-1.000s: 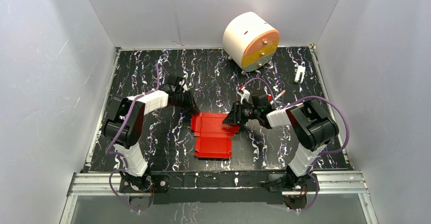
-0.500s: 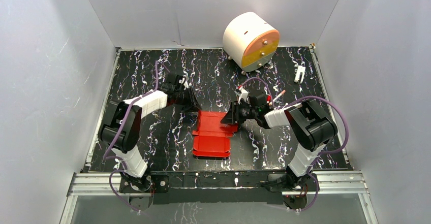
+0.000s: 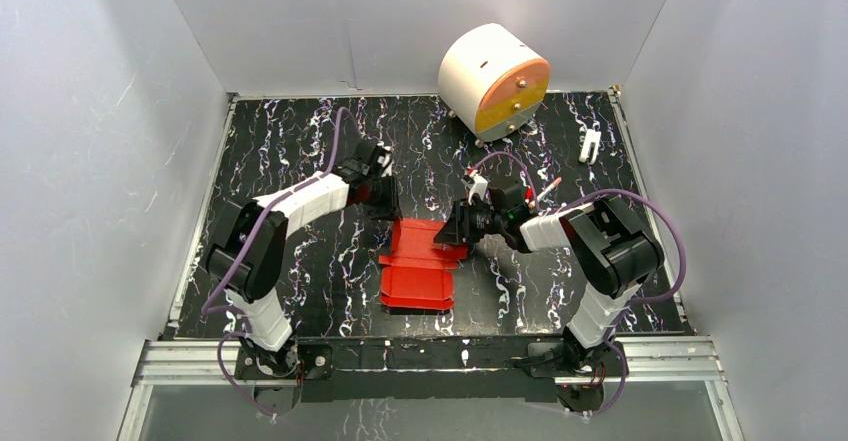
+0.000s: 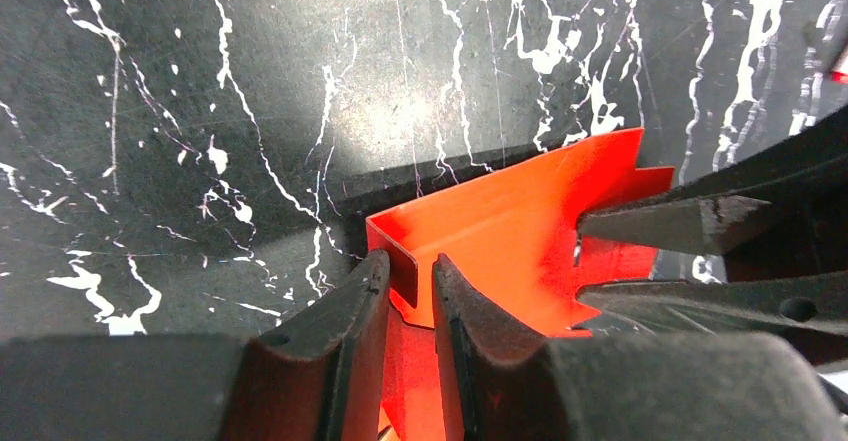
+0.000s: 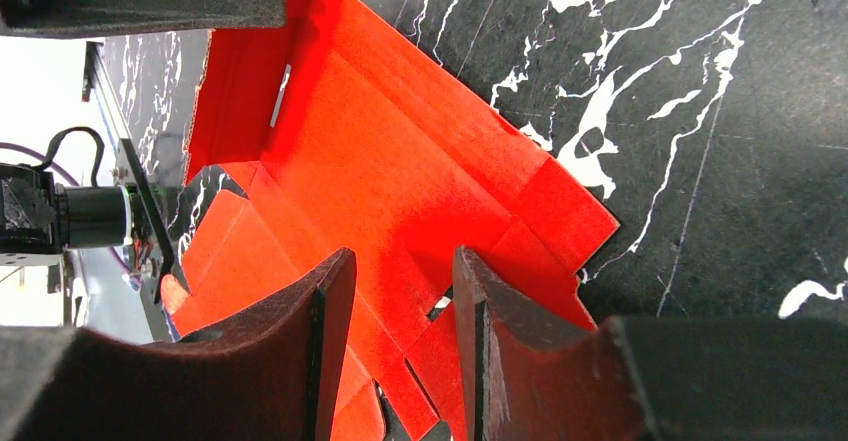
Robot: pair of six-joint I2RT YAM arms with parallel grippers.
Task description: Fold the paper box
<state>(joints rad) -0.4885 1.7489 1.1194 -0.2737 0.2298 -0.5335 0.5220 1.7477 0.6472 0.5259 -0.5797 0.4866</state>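
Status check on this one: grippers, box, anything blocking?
Left gripper pinching a raised corner flap of the paper box. Right gripper open over its right side. Box mostly flat. Nothing blocking; white-and-orange drum far back.

Your box [image 3: 420, 261] is bright red all over, and it glows orange-red where the light catches it in the left wrist view. The table [image 3: 290, 141] is black, veined with white marble streaks and a few purple ones. The drum [image 3: 470, 66] is white, with an orange face crossed by a yellow band. The left gripper [image 4: 408, 276] and right gripper [image 5: 400, 271] are black. You'll see white arm links [image 3: 315, 196], purple cables [image 3: 672, 223] and pale grey walls [image 3: 100, 111].
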